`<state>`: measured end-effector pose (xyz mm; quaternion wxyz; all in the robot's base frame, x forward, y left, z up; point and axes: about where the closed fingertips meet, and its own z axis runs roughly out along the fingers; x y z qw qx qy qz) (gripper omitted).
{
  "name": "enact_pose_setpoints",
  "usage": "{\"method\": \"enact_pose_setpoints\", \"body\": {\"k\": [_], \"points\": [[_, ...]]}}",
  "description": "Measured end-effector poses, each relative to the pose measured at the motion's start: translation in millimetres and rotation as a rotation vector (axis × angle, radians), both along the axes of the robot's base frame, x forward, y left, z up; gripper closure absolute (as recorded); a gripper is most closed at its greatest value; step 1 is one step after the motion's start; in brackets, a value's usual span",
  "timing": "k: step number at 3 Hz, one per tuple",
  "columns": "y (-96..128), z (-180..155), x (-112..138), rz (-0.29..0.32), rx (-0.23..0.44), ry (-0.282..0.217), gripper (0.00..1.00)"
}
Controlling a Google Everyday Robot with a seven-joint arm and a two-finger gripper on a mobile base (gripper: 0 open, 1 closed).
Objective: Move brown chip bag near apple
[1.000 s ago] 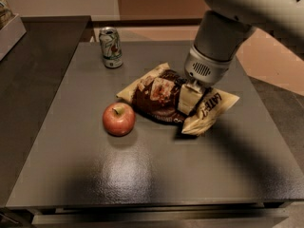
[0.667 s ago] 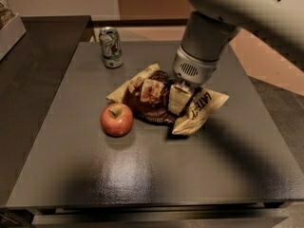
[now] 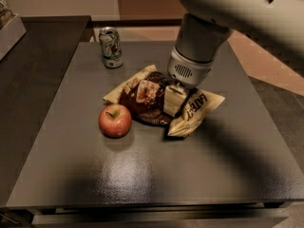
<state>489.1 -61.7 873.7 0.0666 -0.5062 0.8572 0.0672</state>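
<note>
The brown chip bag point(image 3: 147, 96) lies crumpled on the dark grey table point(image 3: 142, 175), dark brown in the middle with cream ends. The red apple point(image 3: 115, 120) sits just left of and in front of it, touching the bag's edge. My gripper point(image 3: 174, 101) comes down from the upper right and is opening at the bag's right-middle part. One pale finger point(image 3: 172, 99) shows against the bag; the other is hidden behind it. The arm's wide white wrist covers the bag's far side.
A green-and-silver soda can point(image 3: 110, 47) stands upright at the table's back left. A pale box point(image 3: 9, 30) sits on the dark counter at the far left. The table's front edge runs along the bottom; floor lies to the right.
My gripper has moved left with the chip bag in it, bringing the bag closer to the apple. The apple has been pushed slightly left; the can has not moved.
</note>
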Motion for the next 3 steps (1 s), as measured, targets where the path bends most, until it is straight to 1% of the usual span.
{"method": "enact_pose_setpoints", "body": {"k": [1, 2, 3], "points": [[0.7, 0.5, 0.2, 0.0, 0.001, -0.005, 0.08], [1.2, 0.9, 0.3, 0.0, 0.002, -0.008, 0.0], [1.3, 0.9, 0.3, 0.0, 0.003, -0.008, 0.0]]}}
